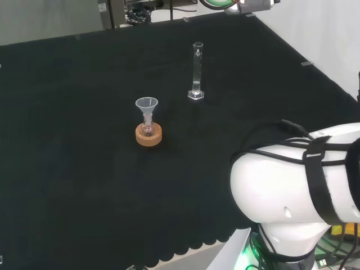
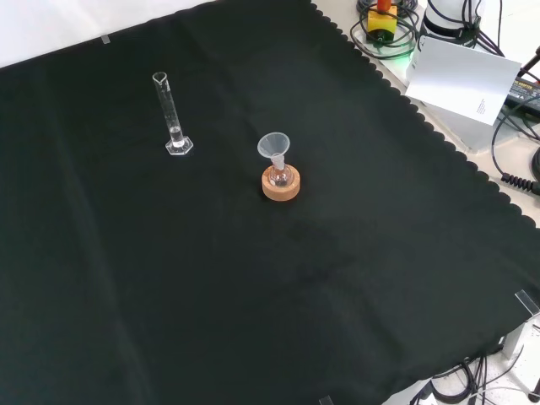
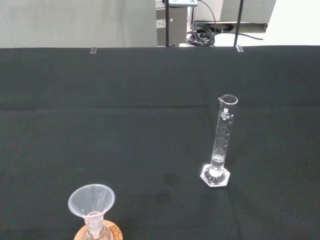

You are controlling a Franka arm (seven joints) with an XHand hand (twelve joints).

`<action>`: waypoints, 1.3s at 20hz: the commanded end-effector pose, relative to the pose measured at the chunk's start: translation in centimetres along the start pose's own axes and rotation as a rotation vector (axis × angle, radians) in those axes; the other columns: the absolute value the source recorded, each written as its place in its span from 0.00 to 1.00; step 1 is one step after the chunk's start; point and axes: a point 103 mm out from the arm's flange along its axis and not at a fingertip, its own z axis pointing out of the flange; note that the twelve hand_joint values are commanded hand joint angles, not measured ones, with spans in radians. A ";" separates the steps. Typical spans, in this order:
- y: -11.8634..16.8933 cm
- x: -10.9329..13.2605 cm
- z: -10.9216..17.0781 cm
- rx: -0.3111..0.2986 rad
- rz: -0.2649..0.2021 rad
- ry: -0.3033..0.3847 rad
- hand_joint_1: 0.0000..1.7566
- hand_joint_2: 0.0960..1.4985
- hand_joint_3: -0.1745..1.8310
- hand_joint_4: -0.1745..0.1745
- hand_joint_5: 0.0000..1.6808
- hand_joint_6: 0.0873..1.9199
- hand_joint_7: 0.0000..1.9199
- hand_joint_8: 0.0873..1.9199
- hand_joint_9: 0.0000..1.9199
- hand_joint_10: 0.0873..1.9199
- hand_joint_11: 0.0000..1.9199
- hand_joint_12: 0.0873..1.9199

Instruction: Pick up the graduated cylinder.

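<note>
I look first at the graduated cylinder (image 1: 196, 70). It is a thin, clear tube and it stands straight up on its own flat foot on the black cloth (image 1: 67, 169). In the head view it is a bit past the middle of the bench. In the front view it stands up near the top left. Nothing is touching it. Its foot sits flat on the cloth, so I judge it has not been picked up yet.

Near it, but apart, is a small flask (image 1: 148, 128) sitting in a cork ring (image 1: 148, 135). A clear funnel (image 1: 147, 104) is stuck in the flask's neck. In the head view this little set is to the left of the cylinder and closer to me. In the front view it is to the right of the cylinder and a bit lower. There is plain cloth between the two.

From the wrist camera I see the cylinder standing some way off across the cloth, with the funnel closer in. So I think the hand is back from it and pointed straight down. I cannot tell if the fingers are spread or curled.

At the right of the head view I see the arm's big white link (image 1: 292, 180) with black cables strapped on it.

So I'd say the job is just at the start. All of it is left to do: go over to the cylinder, wrap the fingers round the tube, and lift it without knocking it over. It is tall and thin, so I guess a bump could tip it.
</note>
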 end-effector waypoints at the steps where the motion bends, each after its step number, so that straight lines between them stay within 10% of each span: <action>1: 0.0 0.0 0.0 -0.008 0.000 -0.009 0.11 0.71 0.36 0.48 0.06 0.04 0.01 0.11 0.05 0.32 0.01 0.66; 12: 1.6 -0.5 1.3 -0.023 0.001 -0.030 0.10 0.79 0.26 0.47 0.09 0.00 0.00 0.12 0.04 0.32 0.00 0.69; 26: 13.0 -3.9 10.0 -0.031 0.039 0.045 0.12 0.80 0.24 0.42 0.12 0.00 0.00 0.18 0.07 0.33 0.00 0.71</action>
